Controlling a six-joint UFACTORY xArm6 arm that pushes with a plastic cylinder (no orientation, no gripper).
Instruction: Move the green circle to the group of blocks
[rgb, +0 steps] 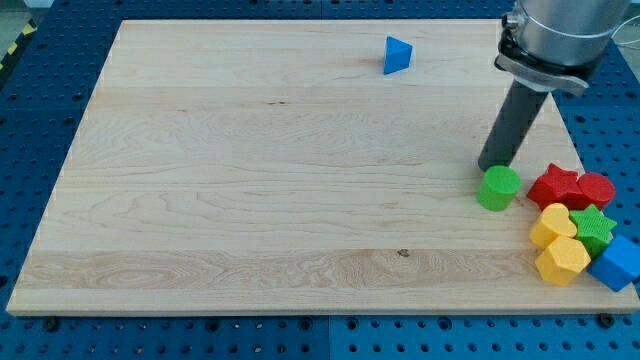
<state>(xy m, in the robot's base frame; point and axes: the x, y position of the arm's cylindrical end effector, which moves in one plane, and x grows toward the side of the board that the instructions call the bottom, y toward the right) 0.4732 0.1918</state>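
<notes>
The green circle (498, 188) lies on the wooden board near the view's right, a short gap to the left of the group of blocks. The group holds a red star (557, 186), a red block (597, 188), a yellow block (553, 224), a green star (592, 227), a yellow hexagon (562, 261) and a blue block (619, 263). My tip (490, 166) sits just above and slightly left of the green circle, touching or nearly touching its top edge.
A blue triangle (396, 54) lies alone near the view's top centre. The board's right edge (590, 160) runs close behind the group. A blue pegboard surface surrounds the board.
</notes>
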